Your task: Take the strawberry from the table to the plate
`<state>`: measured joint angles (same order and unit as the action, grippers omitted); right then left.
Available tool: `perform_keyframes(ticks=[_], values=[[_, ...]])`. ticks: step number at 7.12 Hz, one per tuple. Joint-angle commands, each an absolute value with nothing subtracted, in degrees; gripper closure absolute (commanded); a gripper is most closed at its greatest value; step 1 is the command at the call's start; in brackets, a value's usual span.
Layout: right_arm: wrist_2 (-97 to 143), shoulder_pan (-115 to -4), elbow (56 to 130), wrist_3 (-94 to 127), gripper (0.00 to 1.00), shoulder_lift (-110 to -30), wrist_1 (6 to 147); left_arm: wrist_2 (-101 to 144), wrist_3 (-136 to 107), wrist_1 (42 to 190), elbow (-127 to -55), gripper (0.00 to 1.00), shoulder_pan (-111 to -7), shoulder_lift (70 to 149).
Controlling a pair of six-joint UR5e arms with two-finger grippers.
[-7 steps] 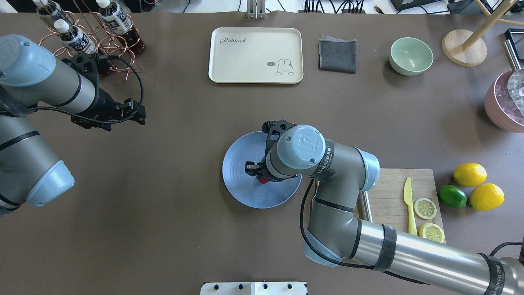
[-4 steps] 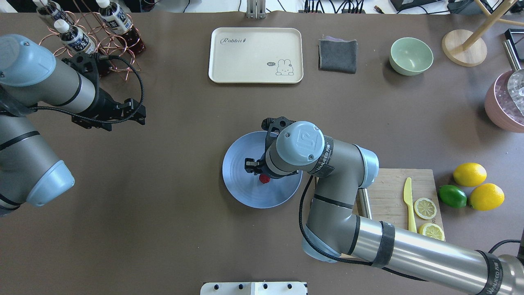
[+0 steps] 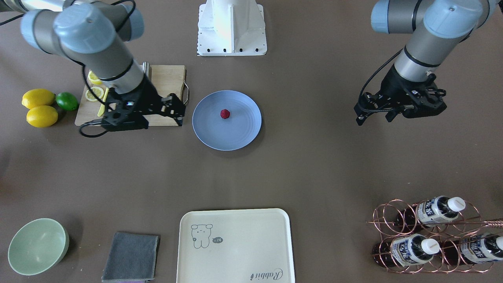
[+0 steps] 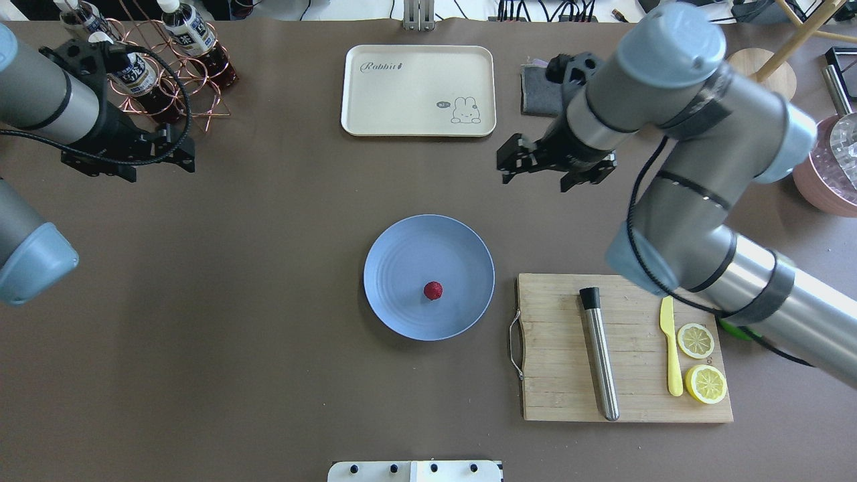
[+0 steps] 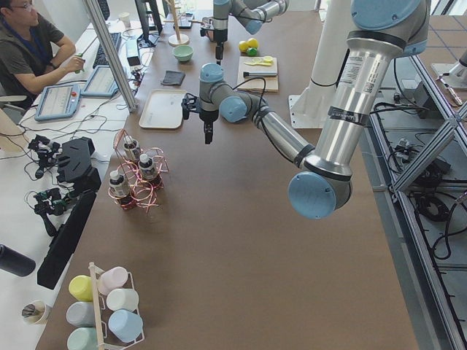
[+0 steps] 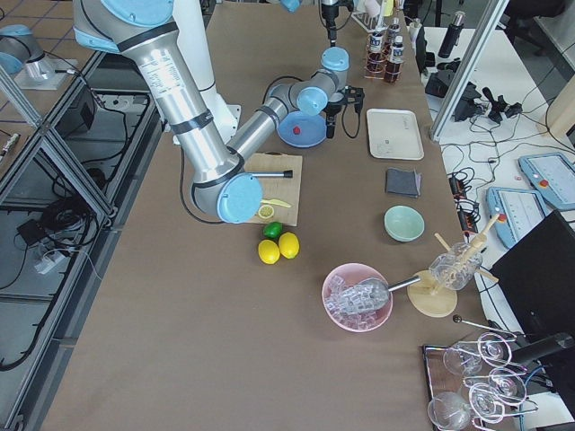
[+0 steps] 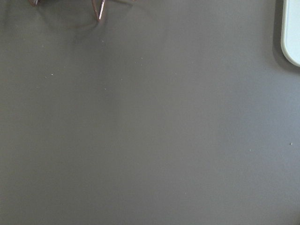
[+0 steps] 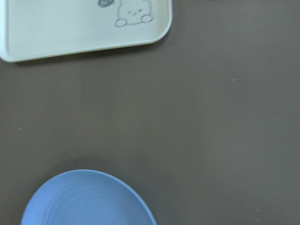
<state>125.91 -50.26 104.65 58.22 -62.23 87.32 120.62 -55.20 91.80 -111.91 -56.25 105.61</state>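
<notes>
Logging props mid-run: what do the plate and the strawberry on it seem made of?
The plate looks matte blue-grey with faint concentric rings, no glare: ceramic or melamine, can't tell. The strawberry is dark red, bumpy, dull; too small to tell real from fake.

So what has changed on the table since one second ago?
The right gripper, earlier down at the strawberry, has left the plate and withdrawn toward the grey cloth, open and empty. The left gripper shifted toward the bottle rack. Strawberry and plate stayed in place.

Dark red strawberry (image 4: 433,290) on blue-grey plate (image 4: 402,258), plate on table (image 4: 268,281)
</notes>
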Motion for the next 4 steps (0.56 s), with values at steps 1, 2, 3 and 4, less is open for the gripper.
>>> perform_keyframes(ticks=[1,2,3,4], values=[[134.4,-65.0,105.5,32.8,0.0,-74.5,89.9,122.4,-36.4,87.9,-113.7,0.05,-66.2,99.3],[134.7,-71.9,104.7,18.5,0.0,-81.4,90.6,127.4,-26.5,87.9,-112.3,0.04,-71.5,96.4],[136.0,-78.5,102.2,6.1,0.0,-85.2,93.6,130.6,-16.8,87.9,-110.4,0.04,-77.0,94.0],[135.9,-84.7,97.7,-4.3,0.0,-87.4,94.4,130.7,-10.0,87.9,-108.6,0.04,-80.2,91.7]])
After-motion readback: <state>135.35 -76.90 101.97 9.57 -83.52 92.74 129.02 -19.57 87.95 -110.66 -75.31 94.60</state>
